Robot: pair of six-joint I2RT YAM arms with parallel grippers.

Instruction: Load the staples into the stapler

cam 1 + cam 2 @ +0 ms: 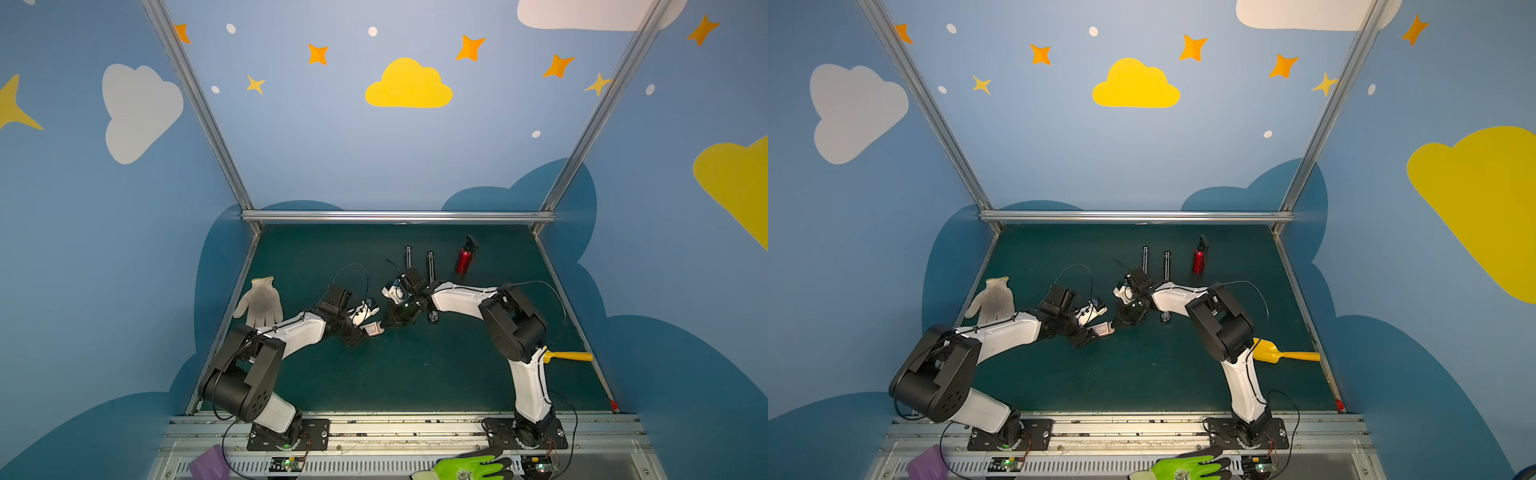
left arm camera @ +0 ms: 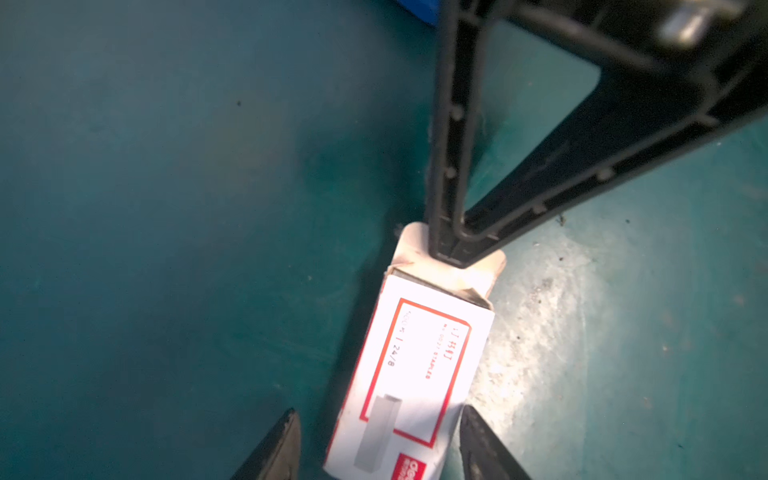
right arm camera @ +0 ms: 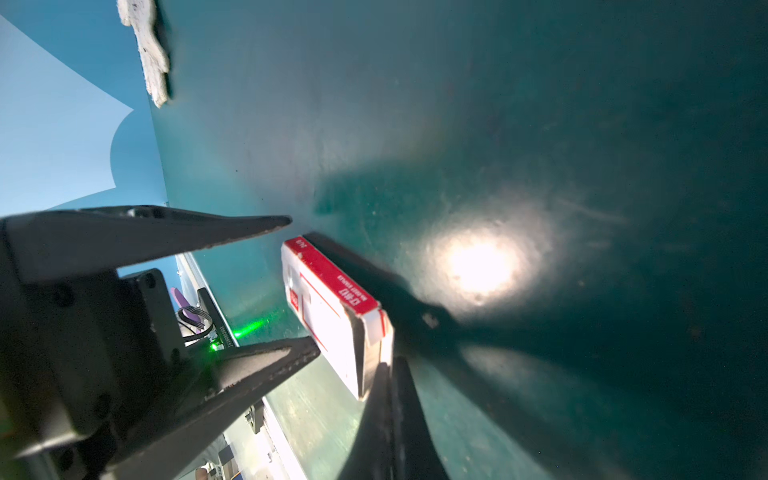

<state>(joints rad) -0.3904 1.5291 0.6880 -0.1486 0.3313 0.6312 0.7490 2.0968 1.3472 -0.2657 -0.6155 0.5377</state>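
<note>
In both top views the staples [image 1: 374, 329] [image 1: 1104, 330] lie near the middle of the worktop [image 1: 415, 374], slightly toward 9 o'clock. The left gripper [image 1: 365, 333] meets the box from 8 o'clock. The right gripper [image 1: 384, 327] slants in from 2 o'clock, tip at the box's end.

In the left wrist view, the left fingers [image 2: 478, 440] stand partly open astride the box: one touches its side, the other shows a dark gap, so we read a loose brace, not a clamp. The right fingers [image 2: 453, 166] are pressed together on nothing, their tip bearing on the opened end flap [image 2: 411, 243]. Grey contents show in the mouth.

In the right wrist view we see the same contact from behind the closed tip, with the left fingers on either side of the box [image 3: 328, 320].

We judge the step in hand is working the box open. To do it well, we would snug the left fingers first so the box cannot pivot. Then we would push along its length, lightly, since thin card buckles and a slip could fold the flap shut.
</note>
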